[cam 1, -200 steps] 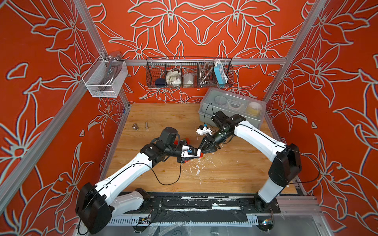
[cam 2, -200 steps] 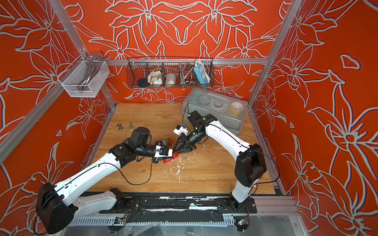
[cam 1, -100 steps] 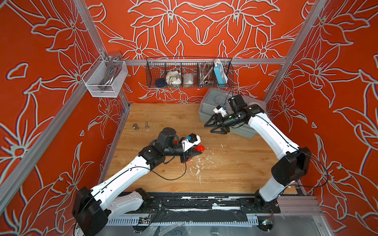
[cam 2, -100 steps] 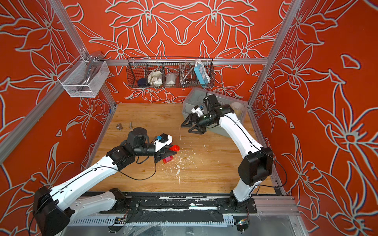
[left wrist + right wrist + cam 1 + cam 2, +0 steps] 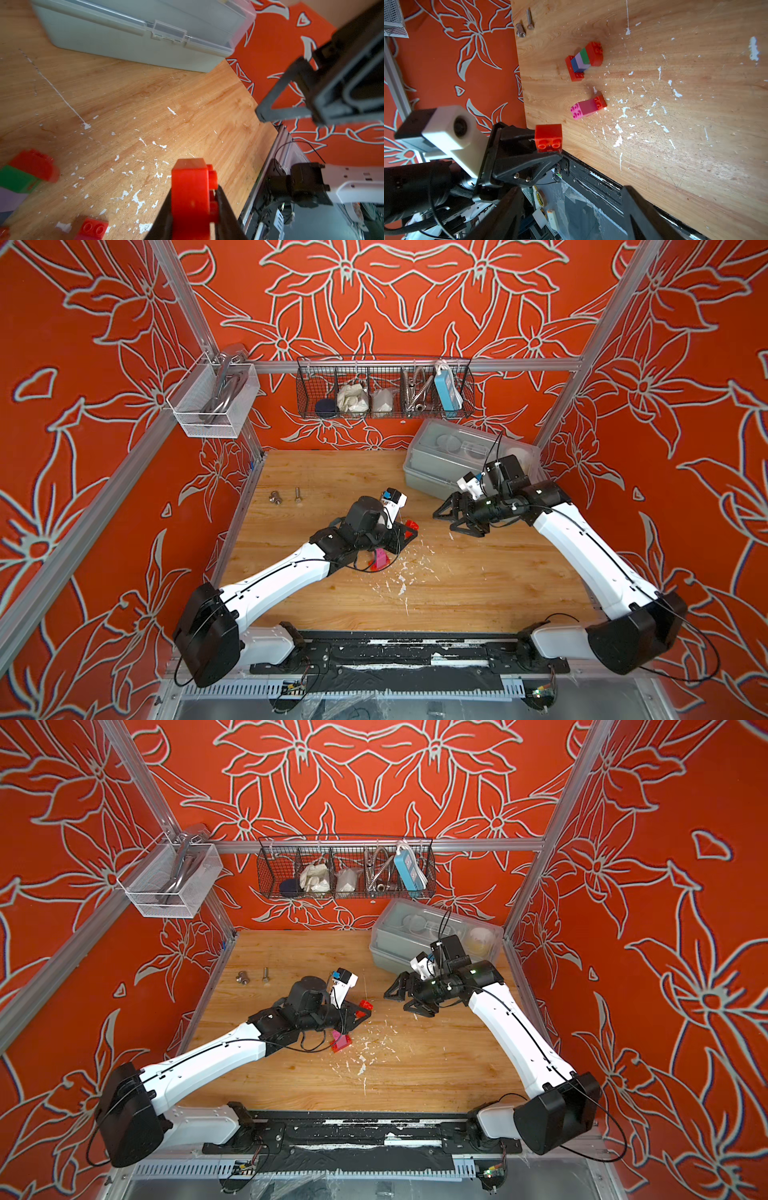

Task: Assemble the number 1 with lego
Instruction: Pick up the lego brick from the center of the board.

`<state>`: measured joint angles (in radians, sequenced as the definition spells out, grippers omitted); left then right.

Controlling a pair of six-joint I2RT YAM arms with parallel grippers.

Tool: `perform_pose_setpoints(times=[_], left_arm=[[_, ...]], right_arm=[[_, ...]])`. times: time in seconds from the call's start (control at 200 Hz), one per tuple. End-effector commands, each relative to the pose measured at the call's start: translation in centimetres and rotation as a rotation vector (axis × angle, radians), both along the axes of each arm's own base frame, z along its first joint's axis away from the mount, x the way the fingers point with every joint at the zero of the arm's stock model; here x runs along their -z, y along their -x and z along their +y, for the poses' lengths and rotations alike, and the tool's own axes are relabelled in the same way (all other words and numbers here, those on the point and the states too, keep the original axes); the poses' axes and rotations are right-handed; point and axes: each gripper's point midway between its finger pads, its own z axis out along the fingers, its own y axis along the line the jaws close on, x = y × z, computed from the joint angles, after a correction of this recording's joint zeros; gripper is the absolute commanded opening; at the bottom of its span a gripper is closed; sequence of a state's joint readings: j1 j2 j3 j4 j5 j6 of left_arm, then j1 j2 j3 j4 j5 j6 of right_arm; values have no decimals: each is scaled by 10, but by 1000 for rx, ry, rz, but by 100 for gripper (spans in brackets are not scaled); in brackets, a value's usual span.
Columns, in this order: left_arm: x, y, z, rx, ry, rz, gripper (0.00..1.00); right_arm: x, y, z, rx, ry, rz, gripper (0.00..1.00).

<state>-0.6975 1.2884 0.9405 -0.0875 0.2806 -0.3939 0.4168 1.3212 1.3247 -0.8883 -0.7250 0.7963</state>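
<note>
Left claw (image 5: pixel 405 531): centre of frame in both top views, narrow, pinched on a single red brick (image 5: pixel 411 525). The brick is carried above the desk (image 5: pixel 478 593), not resting on it. In the left wrist view the red brick (image 5: pixel 190 187) sits between two dark fingers, studs turned to one side. The right wrist view catches the same brick (image 5: pixel 548 136) side-on at the claw's tip.

Right claw (image 5: pixel 442 521): right of centre, just in front of the grey plastic box (image 5: pixel 436 472). Jaws spread wide, holding nothing. It points toward the left claw and is apart from it.

Lego on the desk:
- Pink-and-red block (image 5: pixel 379 560): just below the left claw in frame, partly under the wrist. The right wrist view shows it (image 5: pixel 588 107) lying on its side, light pink, darker pink, red at one end.
- Multi-colour stack (image 5: pixel 581 60): red base, then blue, lilac, green and a red brick, lying flat. It is near the pink-and-red block without touching it, between that block and two bolts (image 5: pixel 521 31). Hidden under the left arm in both top views.

Bolts (image 5: pixel 275 498) lie at the desk's upper left. White flecks (image 5: pixel 401 587) are scattered mid-desk.
</note>
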Motion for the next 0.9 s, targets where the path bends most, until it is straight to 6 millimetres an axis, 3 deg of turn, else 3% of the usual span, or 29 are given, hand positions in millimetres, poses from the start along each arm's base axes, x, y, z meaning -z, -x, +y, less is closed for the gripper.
perform_pose_setpoints(times=[0.0, 0.145, 0.315, 0.455, 0.621, 0.896], left_arm=[[-15, -11, -4, -57, 54, -6, 5], [-13, -9, -4, -50, 49, 6, 5], [-12, -7, -7, -37, 54, 23, 7], [-16, -7, -11, -31, 71, 38, 8], [-22, -9, -16, -13, 82, 34, 8], [-19, -9, -18, -4, 81, 42, 8]], right_arm=[[-7, -11, 9, 97, -65, -16, 77], [-10, -16, 18, 120, -88, -42, 69], [-15, -25, 28, 162, -116, -105, 70], [-4, -25, 40, 151, -129, -95, 69], [-1, -26, 49, 134, -133, -110, 60], [8, -28, 58, 112, -139, -78, 56]])
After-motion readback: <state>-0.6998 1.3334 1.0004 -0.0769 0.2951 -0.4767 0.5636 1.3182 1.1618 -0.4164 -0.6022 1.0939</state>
